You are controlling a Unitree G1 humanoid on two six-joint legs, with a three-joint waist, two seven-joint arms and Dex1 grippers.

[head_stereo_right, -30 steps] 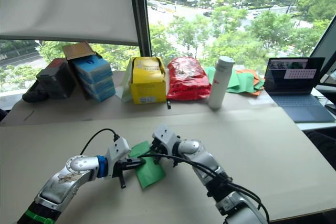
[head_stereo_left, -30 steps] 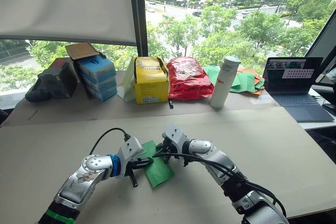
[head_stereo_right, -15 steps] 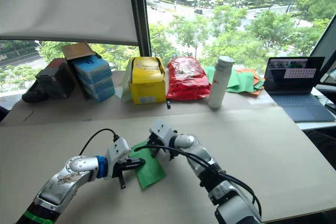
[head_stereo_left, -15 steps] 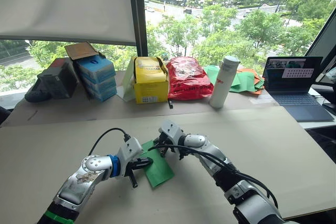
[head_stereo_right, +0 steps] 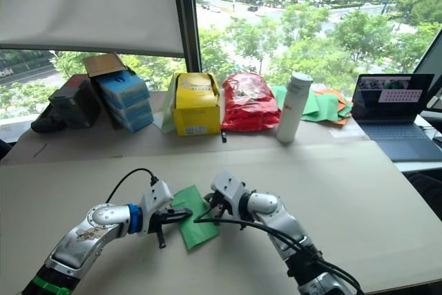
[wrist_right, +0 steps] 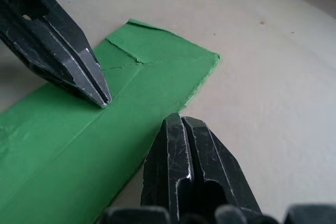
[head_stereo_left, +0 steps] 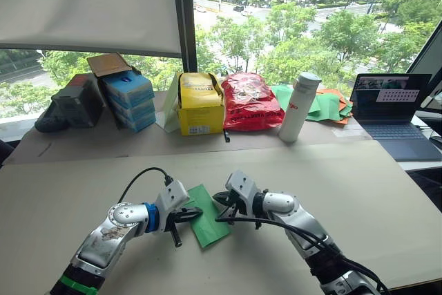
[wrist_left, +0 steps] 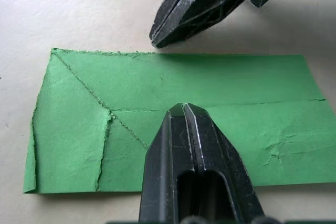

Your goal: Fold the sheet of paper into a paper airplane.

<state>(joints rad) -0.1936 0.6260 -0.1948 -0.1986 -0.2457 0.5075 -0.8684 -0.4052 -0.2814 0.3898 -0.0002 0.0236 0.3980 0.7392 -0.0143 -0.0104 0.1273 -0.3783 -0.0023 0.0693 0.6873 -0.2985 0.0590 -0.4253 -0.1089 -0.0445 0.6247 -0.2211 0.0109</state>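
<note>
- No brand or label can be read: the yellow box (head_stereo_left: 199, 105) has dark print on its lid and a white sticker on its front, the white bottle (head_stereo_left: 298, 107) a small red mark, and the laptop (head_stereo_left: 394, 108) a lit screen, all too small to make out.
- The paper (head_stereo_left: 207, 206) lies flat on the table (head_stereo_left: 387, 191) between the two grippers, as a folded green strip.
- The left wrist view shows what the head views miss: a diagonal crease and a ragged torn edge at one end of the strip, a straight fold line along it, and small wrinkles toward the other end.
- The right wrist view shows the strip's far corner and its rough torn edge slightly raised off the table.
- Left gripper (wrist_left: 184, 109): fingers pressed together with nothing between them, tips resting on the middle of the paper; the forearm reaches in low from the left.
- Right gripper (wrist_right: 181, 120): fingers closed on nothing, tips at the paper's long edge, just at the table; the arm is bent at the elbow and its wrist turned toward the left.
- Along the window stand stacked blue boxes (head_stereo_left: 129, 100), a red bag (head_stereo_left: 247, 101) and a pile of green and orange sheets (head_stereo_left: 326, 105).
</note>
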